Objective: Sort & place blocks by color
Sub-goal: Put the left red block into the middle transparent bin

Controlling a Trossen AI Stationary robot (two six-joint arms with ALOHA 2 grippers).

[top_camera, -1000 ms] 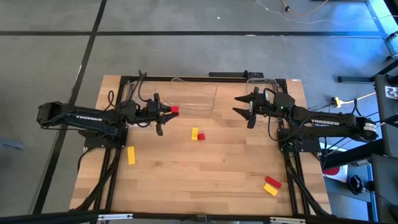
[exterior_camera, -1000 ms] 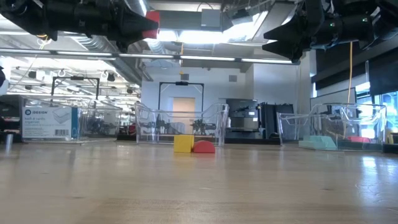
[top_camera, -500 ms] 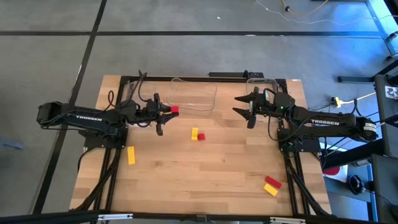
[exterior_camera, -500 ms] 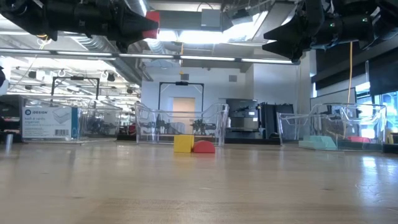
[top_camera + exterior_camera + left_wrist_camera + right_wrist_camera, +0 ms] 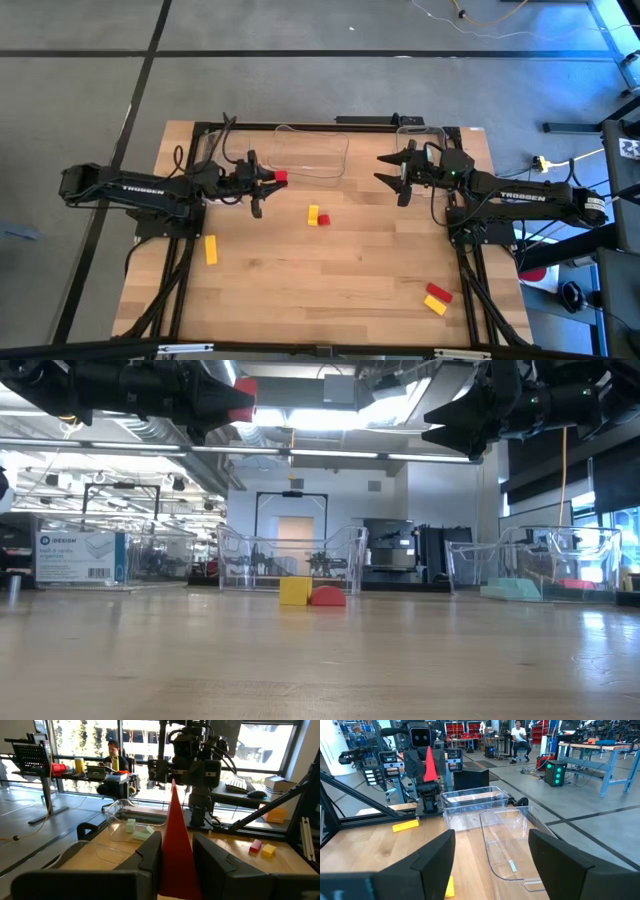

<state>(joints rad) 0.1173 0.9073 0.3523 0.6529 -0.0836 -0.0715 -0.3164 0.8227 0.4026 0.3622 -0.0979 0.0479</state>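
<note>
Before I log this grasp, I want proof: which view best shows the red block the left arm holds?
Left wrist view: the red block fills the gap between the fingers. High and low views show only a small red spot.

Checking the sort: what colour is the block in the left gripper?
Red block, clearest in the left wrist view.

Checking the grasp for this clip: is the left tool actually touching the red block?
Touching. The left wrist view shows the red block wedged between both fingers of the left tool, no gap either side.

Robotics lab: workbenches (image 5: 600,757), exposed ceiling ducts (image 5: 150,430), seated person (image 5: 520,737) at back
</note>
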